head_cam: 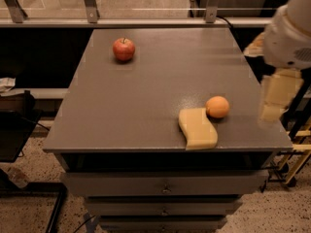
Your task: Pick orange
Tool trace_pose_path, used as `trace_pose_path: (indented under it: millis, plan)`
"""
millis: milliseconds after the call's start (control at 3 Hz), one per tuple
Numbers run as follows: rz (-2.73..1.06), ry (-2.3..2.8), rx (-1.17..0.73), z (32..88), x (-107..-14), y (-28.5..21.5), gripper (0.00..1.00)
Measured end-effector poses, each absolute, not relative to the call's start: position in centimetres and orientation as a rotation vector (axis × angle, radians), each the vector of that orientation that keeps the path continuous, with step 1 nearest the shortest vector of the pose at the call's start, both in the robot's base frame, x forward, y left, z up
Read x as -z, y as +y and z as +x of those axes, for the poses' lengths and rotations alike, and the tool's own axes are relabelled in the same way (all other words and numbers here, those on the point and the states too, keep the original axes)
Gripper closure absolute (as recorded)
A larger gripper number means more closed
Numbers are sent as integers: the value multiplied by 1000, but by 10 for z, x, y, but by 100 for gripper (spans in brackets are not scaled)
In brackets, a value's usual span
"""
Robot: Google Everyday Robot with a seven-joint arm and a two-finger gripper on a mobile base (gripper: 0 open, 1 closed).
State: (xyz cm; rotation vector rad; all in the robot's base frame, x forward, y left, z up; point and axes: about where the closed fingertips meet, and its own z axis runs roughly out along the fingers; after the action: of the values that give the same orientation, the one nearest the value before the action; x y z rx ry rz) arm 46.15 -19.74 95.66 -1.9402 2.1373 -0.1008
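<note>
1. Fruit lay at two spots on the gray bench point(146, 91): the orange point(217, 107) toward the near right corner and a red apple point(124, 49) toward the far left.
2. The orange was small, round and evenly colored. It rested directly on the bench top, a little in from the right edge and short of the front edge.
3. A pale yellow sponge point(198, 128) with a wavy outline lay flat just left of and in front of the orange. Its far right corner came right up to the fruit, though whether the two touched could not be told. Its near end reached almost to the front edge of the bench.
4. The apple stood upright with its stem on top, well apart from both the orange and the sponge.
5. The claw point(273, 103) hung at the right side of the bench, about over its right edge and to the right of the orange, apart from it. It showed as a pale, blurred shape under the white rounded arm point(291, 30). Whether it was open or closed could not be told, and it was not on the orange.
6. Gray drawers point(165, 186) sat stacked beneath the bench top, and a metal rail point(146, 22) ran along the back, just behind the far edge.
</note>
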Motion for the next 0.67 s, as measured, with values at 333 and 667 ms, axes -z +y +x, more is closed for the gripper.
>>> trace_pose_path:
  millis: [333,667]
  plan:
    - [-2244,1994,74,494,-910,-175,0]
    - [-2426,1864,40,517,-877,-159,0]
